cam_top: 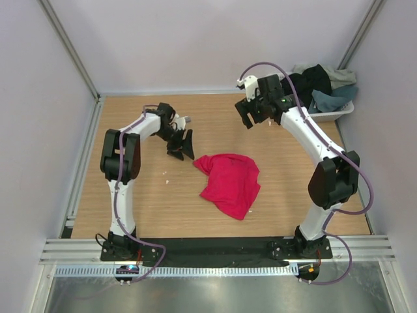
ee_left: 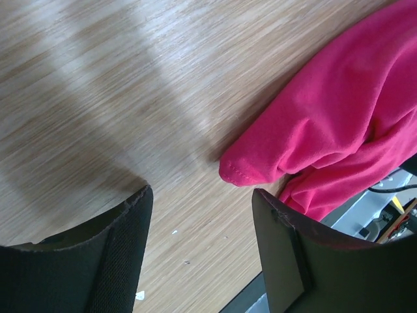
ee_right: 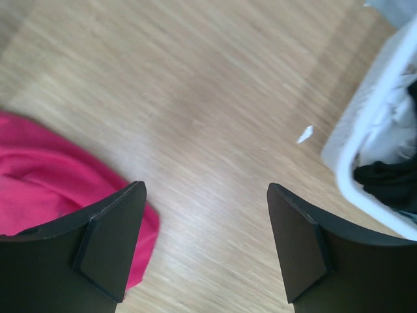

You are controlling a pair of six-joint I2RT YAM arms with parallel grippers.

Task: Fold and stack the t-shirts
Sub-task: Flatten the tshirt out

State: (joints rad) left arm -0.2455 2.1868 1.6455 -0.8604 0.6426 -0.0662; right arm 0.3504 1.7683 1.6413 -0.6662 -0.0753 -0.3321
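On the table [cam_top: 143,195], light wood-grain laminate, one crimson-pink t-shirt [cam_top: 228,182] lies crumpled mid-surface, nearer the near edge than the far one. It is soft knit in rumpled folds, with a stitched sleeve hem poking toward the left edge. At the far right corner sits a white plastic basket [cam_top: 339,112] heaped with more t-shirts, all bunched: black [cam_top: 314,78], slate-blue [cam_top: 329,99], pale grey-green [cam_top: 340,75]. Just left of the pink shirt's far corner hangs the left gripper [cam_top: 183,151], its flat black fingers [ee_left: 124,248] apart, nothing between them, clear of the cloth. Toward the far edge, between pink shirt and basket, the right gripper [cam_top: 251,119] is held above the wood, fingers spread wide, empty. A small white scrap [ee_right: 305,134] lies on the wood beside the basket wall. Tiny white flecks [ee_left: 174,231] lie by the left fingers.
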